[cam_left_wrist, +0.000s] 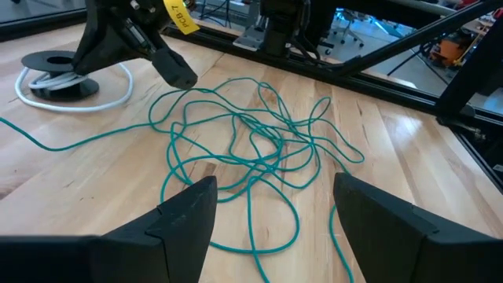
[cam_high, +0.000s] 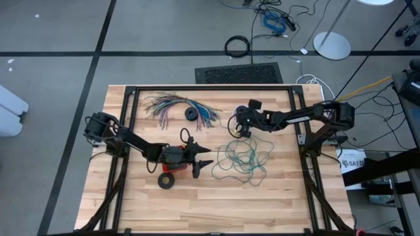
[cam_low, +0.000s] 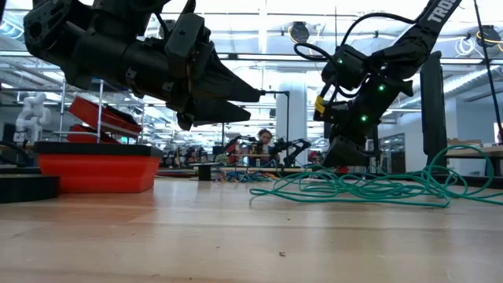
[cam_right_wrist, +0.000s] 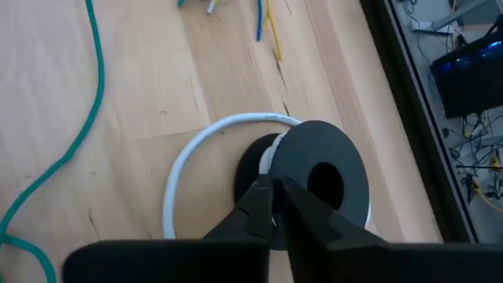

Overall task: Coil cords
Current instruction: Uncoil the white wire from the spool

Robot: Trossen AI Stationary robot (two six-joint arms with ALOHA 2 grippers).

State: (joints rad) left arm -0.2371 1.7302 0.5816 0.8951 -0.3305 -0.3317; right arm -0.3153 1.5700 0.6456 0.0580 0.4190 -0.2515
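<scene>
The teal-green wire [cam_high: 243,160] lies as a loose tangle on the table's right half, also in the left wrist view [cam_left_wrist: 251,149]. My left gripper [cam_high: 205,159] hangs open just left of it, above the wood, the tangle ahead of its fingers [cam_left_wrist: 275,185]. The white cord [cam_right_wrist: 177,169] is wound on a small black spool [cam_right_wrist: 322,169], and one loop of it lies out on the table. My right gripper [cam_right_wrist: 275,189] is shut, its tips over the spool's rim. My right gripper slants down from the table's right with its shut fingertips [cam_right_wrist: 263,196] in front of the spool's rim, where the white cord [cam_right_wrist: 271,153] runs between the two discs. Whether the tips touch the cord or the spool, I cannot tell.
A fanned bundle of many-coloured wires [cam_high: 177,105] lies far left of the spool, with a small black ring [cam_high: 191,113] beside it. A black roll and a red box sit near my left gripper. The black frame rail [cam_high: 210,87] runs along the far edge.
</scene>
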